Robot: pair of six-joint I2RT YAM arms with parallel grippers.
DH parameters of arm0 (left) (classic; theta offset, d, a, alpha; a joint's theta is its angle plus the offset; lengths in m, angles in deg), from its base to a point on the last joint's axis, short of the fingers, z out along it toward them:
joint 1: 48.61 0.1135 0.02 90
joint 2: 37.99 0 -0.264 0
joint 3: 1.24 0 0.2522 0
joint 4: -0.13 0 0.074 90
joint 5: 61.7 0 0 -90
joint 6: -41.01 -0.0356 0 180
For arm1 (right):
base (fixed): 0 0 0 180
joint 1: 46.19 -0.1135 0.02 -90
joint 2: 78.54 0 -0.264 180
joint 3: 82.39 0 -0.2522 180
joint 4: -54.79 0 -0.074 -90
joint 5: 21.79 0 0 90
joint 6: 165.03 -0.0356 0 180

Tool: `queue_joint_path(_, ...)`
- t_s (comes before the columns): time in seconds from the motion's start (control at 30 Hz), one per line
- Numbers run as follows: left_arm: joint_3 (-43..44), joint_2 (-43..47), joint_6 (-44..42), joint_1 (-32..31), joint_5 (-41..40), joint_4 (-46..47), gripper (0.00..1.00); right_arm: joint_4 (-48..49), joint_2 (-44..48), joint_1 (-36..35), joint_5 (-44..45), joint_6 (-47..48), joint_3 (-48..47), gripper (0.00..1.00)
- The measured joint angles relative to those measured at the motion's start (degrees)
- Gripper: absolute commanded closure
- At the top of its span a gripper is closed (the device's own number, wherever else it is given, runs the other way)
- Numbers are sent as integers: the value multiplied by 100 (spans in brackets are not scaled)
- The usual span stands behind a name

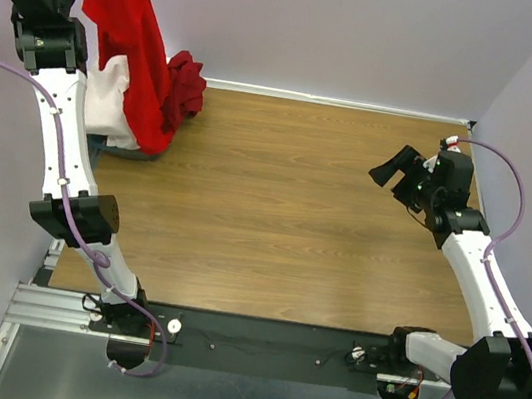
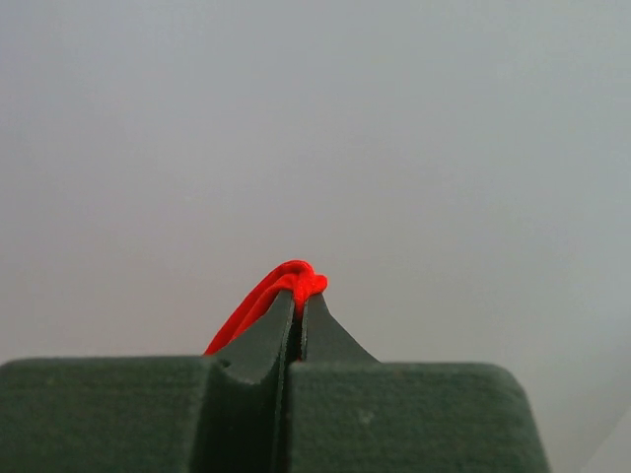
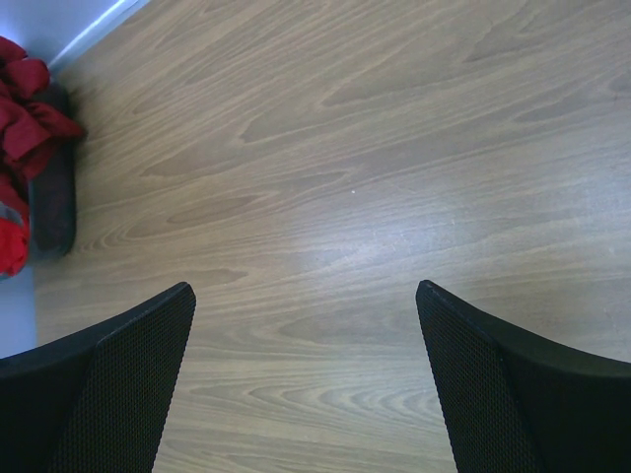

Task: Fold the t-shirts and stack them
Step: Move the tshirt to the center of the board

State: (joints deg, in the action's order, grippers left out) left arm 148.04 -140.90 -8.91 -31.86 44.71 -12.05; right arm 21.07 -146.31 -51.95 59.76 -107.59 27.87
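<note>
1. The left gripper (image 2: 300, 301) is up high in the far-left corner, jaws pinched tight on a bunched edge of the bright red t-shirt (image 1: 130, 36). The left wrist view shows a red fold squeezed right at the fingertips.
2. The shirt hangs from that pinch with its long axis running almost straight down. Its lower end drapes onto the heap in the far-left corner of the table (image 1: 273, 221).
3. In that heap, the white t-shirt (image 1: 110, 99) sits just beside the hanging cloth, and the maroon t-shirt (image 1: 185, 85) is crumpled against its right side.
4. The right gripper (image 1: 384, 170) hovers over the right side of the table, jaws spread wide and holding nothing. It points toward the pile but is well apart from it.
5. My read: the bare wood lies to the right of the hanging shirt and nearer the bases, so the left arm likely carries it that way. The free hem is the right arm's likely target.
</note>
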Motion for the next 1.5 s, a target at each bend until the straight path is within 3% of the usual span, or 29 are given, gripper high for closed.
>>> queue_joint_path(0.43,251,-37,588,-2,258,1298,100,39,20,0,-157,-4,-11,0)
queue_joint_path(0.67,-264,417,581,-168,457,1370,100,39,59,0,-208,-11,-15,0)
queue_joint_path(0.77,-643,866,302,-557,433,1263,100,31,59,0,-234,-13,-70,0)
queue_joint_path(0.9,-1521,1718,-240,-1685,249,1200,100,39,59,0,-238,-20,-256,0)
queue_joint_path(1.1,-1875,2116,-490,-2778,70,1215,100,59,66,0,-271,-17,-437,0)
queue_joint_path(1.33,-2124,1978,-393,-3449,114,1338,100,57,179,0,-282,-22,-457,0)
queue_joint_path(1.47,-3567,2221,-516,-3495,103,1733,100,59,367,0,-286,-42,-452,0)
queue_joint_path(1.5,-3873,2225,-557,-3471,101,1821,96,63,424,0,-293,-46,-435,0)
